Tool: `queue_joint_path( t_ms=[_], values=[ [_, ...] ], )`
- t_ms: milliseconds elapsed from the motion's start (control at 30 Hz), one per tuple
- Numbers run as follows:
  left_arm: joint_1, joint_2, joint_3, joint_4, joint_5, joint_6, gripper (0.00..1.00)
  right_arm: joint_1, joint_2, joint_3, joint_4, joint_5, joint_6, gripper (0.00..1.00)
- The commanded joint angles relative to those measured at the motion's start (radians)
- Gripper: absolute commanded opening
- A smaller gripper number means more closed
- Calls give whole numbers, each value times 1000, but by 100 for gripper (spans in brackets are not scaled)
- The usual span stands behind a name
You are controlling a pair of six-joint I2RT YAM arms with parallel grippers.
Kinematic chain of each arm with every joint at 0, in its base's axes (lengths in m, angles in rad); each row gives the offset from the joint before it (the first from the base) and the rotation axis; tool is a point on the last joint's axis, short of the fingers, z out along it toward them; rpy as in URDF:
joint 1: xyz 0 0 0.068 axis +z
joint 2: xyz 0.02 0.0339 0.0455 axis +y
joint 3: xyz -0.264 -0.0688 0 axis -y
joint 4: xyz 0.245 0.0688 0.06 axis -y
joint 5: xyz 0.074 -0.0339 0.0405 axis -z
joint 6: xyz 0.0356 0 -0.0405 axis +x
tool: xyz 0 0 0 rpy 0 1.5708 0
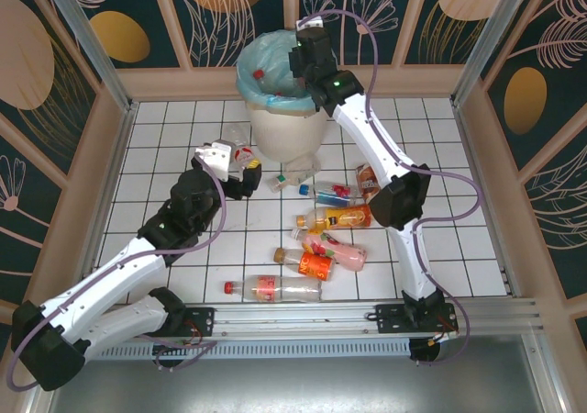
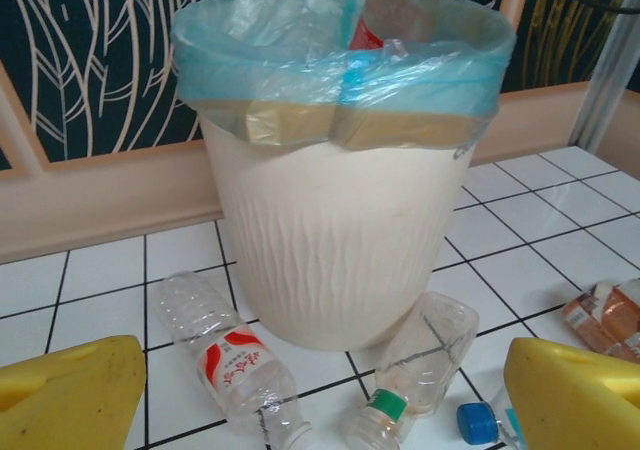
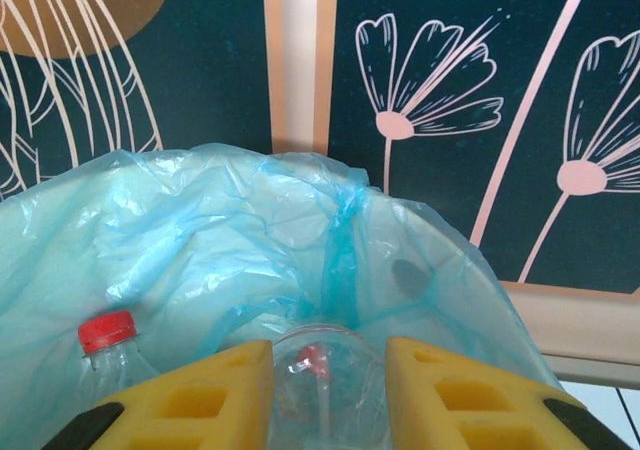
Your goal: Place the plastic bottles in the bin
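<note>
Over the mouth of the bin (image 1: 282, 133), a clear bottle (image 3: 325, 390) is clamped between the closed yellow fingers of the right end effector (image 3: 328, 360). It is held above the light blue bag (image 3: 220, 230), presumably so that it will fall inside once released. A red-capped bottle (image 3: 105, 335) is already seen lying within the bag, so some of the work can be judged done.

At the foot of the bin, a red-labelled bottle (image 2: 237, 368) and a green-capped bottle (image 2: 405, 375) lie on their sides against or just beside its wall. They are faced by the left end effector (image 2: 325, 380), whose fingers are spread wide and hold nothing; it is apparently lined up for a pick from this pair.

Nearer the arm bases, an orange bottle (image 1: 341, 217), a pink bottle (image 1: 344, 252) and several others are scattered flat on the white-tiled tabletop (image 1: 440, 248), well apart from the bin. Much of the task is therefore judged to remain.
</note>
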Motion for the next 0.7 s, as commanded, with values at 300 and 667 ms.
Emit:
queue_joint_path(
  t_ms=[300,667],
  values=[
    [0,-17,-5,-36,-96,-113,90,-13,-4,55,59,-23,-7,45],
    [0,-76,-16,-75,-160,-155,89,-26,15,62,93,-77,6,45]
  ],
)
